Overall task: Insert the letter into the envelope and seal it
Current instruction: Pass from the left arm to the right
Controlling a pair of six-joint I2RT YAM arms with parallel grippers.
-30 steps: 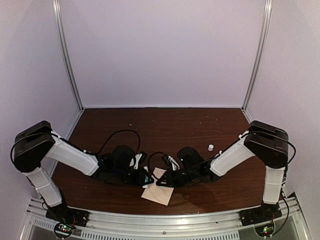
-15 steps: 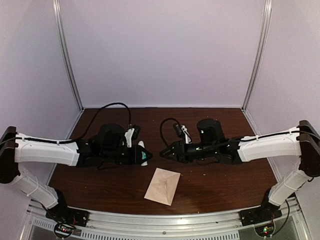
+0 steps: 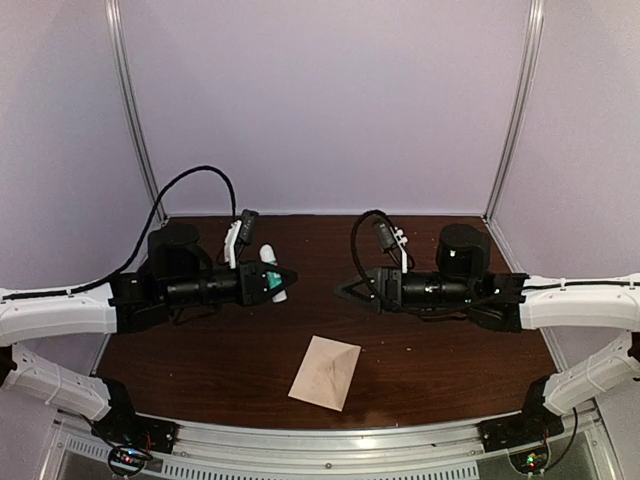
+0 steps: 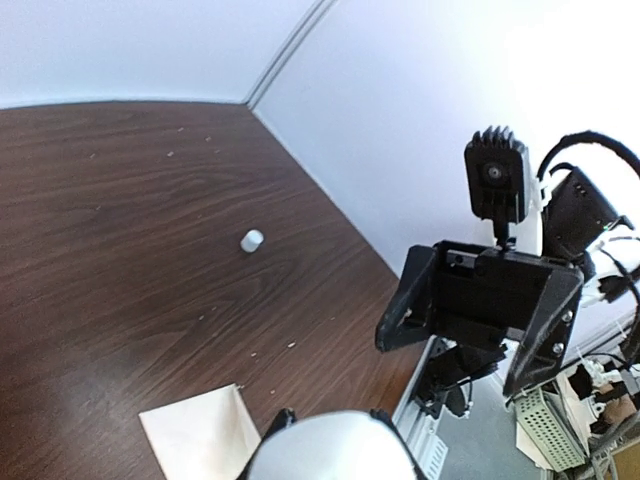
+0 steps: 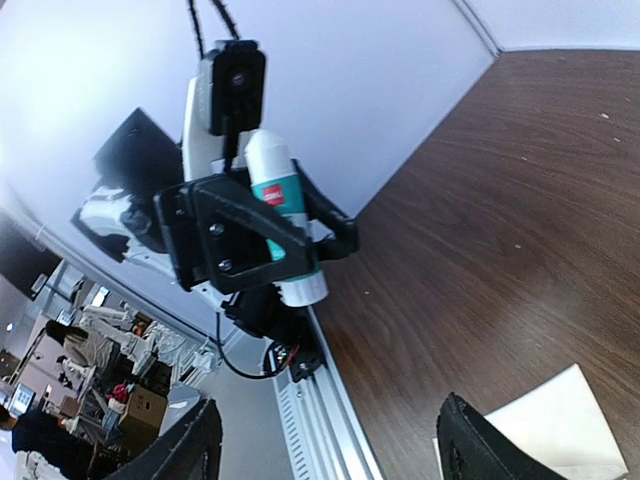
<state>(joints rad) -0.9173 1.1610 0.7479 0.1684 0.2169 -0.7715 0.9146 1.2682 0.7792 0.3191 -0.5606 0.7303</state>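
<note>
The envelope [image 3: 325, 372] lies near, apart from the left gripper [image 3: 285, 281] pinching a glue stick [image 3: 271, 270] and the right gripper [image 3: 343, 291], fingers spread.

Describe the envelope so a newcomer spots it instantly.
On the dark wooden table, look near the middle of the front edge. The envelope lies flat there, turned askew: the only pale beige paper, unlike the tiny white cap lying apart from it.

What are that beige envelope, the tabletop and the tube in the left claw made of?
Envelope: matte paper, faint fold lines. Table: dark wood or wood-look laminate, visible grain. Tube: probably smooth plastic, white with a teal label.
</note>
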